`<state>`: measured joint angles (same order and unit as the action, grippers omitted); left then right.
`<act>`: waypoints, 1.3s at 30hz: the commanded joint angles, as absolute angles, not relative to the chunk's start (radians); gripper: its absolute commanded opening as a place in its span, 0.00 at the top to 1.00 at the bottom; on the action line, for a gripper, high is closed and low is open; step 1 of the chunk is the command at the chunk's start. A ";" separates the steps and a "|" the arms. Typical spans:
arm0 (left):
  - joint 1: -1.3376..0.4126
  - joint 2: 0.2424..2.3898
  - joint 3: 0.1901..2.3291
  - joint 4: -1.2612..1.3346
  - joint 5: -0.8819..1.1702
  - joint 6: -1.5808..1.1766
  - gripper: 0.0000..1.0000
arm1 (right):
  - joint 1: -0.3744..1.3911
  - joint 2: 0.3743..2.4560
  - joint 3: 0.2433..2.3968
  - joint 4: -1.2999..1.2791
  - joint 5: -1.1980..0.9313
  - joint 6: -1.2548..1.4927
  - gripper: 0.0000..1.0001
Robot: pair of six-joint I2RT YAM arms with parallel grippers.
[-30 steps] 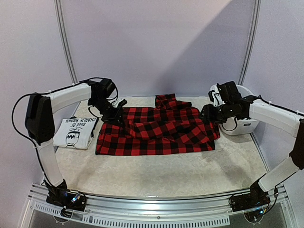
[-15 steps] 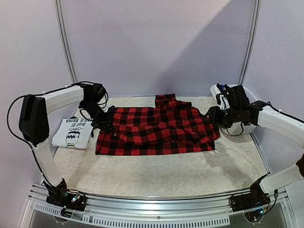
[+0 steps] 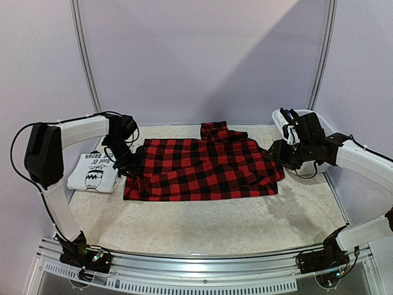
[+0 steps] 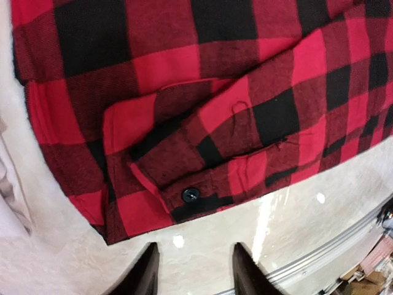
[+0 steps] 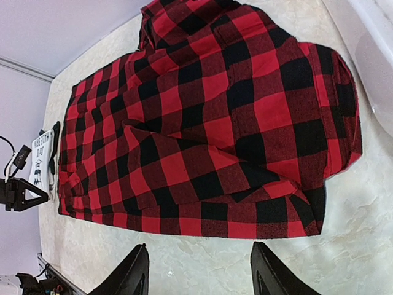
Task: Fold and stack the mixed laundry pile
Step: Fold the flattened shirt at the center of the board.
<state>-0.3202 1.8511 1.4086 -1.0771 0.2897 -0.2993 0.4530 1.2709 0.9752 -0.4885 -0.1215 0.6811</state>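
So here's where it's at: 1 piece looks done, the white T-shirt with black print (image 3: pixel 95 172) sits folded into a neat rectangle just on the outer side of the left gripper (image 4: pixel 195 246), away from everything else. The red-black plaid shirt (image 3: pixel 202 169) is the one being worked on, lying mostly flat on the table (image 3: pixel 215 227) between the 2 arms. The left gripper hovers low right at the shirt's left edge with its fingers parted and nothing between them, only the plaid fabric under the tips. Just ahead of those fingers, the wrist cam shows a sleeve cuff with a dark button (image 4: pixel 190 195) laid over the body of the shirt, so I'd say 1 sleeve is already folded in. The right gripper (image 5: pixel 198 246) is at the opposite edge, jaws spread wide, also holding nothing, with the whole shirt stretching out in front of it and the white tub (image 5: pixel 368 37) off to its side. The collar end on the far side looks bunched up and the fabric has a few ridges. My guess is the plaid needs its main folds, then goes on the T-shirt. Can't tell what's in the tub.
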 commanded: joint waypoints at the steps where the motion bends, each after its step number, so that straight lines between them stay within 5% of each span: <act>1: -0.313 1.790 1.401 -1.063 0.206 -0.338 0.45 | 0.495 1.339 1.026 -0.540 -0.102 0.704 0.43; 5: -0.317 1.749 1.414 -1.055 0.163 -0.350 0.34 | 0.531 1.429 1.095 -0.559 -0.101 0.698 0.43; 23: -0.437 1.877 1.412 -0.896 0.259 -0.347 0.50 | 0.574 1.990 1.484 -0.679 -0.158 0.642 0.50; 39: -0.454 1.969 1.297 -0.773 0.258 -0.366 0.57 | 0.573 2.119 1.436 -0.733 -0.143 0.675 0.51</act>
